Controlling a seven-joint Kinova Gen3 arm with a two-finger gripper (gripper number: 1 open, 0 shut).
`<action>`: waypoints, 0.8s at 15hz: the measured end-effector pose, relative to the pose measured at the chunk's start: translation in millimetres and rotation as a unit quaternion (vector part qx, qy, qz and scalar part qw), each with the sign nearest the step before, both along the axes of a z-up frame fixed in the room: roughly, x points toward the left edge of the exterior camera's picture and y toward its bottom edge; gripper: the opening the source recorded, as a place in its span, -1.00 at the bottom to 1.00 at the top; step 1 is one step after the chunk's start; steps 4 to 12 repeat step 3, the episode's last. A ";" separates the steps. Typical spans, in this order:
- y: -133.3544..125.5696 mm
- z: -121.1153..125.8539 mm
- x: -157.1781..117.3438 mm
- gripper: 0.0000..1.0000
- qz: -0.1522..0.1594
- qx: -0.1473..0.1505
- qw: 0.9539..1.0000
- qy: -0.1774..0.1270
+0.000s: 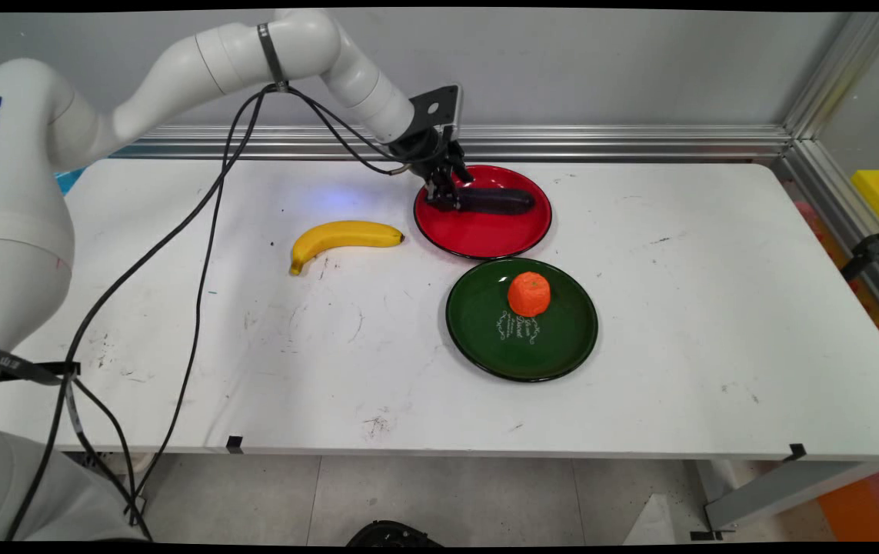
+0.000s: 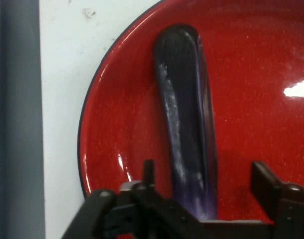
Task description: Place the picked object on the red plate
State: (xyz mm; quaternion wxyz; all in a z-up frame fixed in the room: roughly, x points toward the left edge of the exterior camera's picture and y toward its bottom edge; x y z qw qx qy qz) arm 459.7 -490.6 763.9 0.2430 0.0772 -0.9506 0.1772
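- Jaws: spread apart; the two fingers (image 2: pixel 261 179) stand either side of the eggplant's near end, with a visible gap on the right side in the hand view; no clamping contact can be confirmed.
- Gripper (image 1: pixel 445 194): lowered over the red plate (image 1: pixel 485 235) at its 9 o'clock edge; pointing down at the eggplant's left end in the main view.
- Eggplant (image 1: pixel 497 201): dark purple, elongated; lying flat on the red plate, across its upper half, long axis running 9 to 3 o'clock; in the hand view (image 2: pixel 186 124) it extends away from the fingers toward 12 o'clock.
- Green plate (image 1: pixel 485 338): at 5 o'clock from the red plate, rims just beside each other; white lettering near its centre.
- Orange (image 1: pixel 529 294): resting on the green plate, toward its 12 o'clock side.
- Banana (image 1: pixel 343 235): lying on the table (image 1: pixel 677 323) at 9 o'clock from the red plate, near it but apart; stem end pointing toward 7 o'clock.
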 end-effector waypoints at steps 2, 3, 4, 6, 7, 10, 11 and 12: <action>-0.6 0.3 -0.2 1.00 -0.003 0.002 1.000 0.000; -0.8 1.6 -0.7 1.00 -0.003 0.002 1.000 0.000; -0.8 1.6 -0.7 1.00 -0.003 0.002 1.000 0.000; -0.8 1.6 -0.7 1.00 -0.003 0.002 1.000 0.000; -0.8 1.6 -0.7 1.00 -0.003 0.002 1.000 0.000; -0.8 1.6 -0.7 1.00 -0.003 0.002 1.000 0.000; -0.8 1.6 -0.7 1.00 -0.003 0.002 1.000 0.000; -0.8 1.6 -0.7 1.00 -0.003 0.002 1.000 0.000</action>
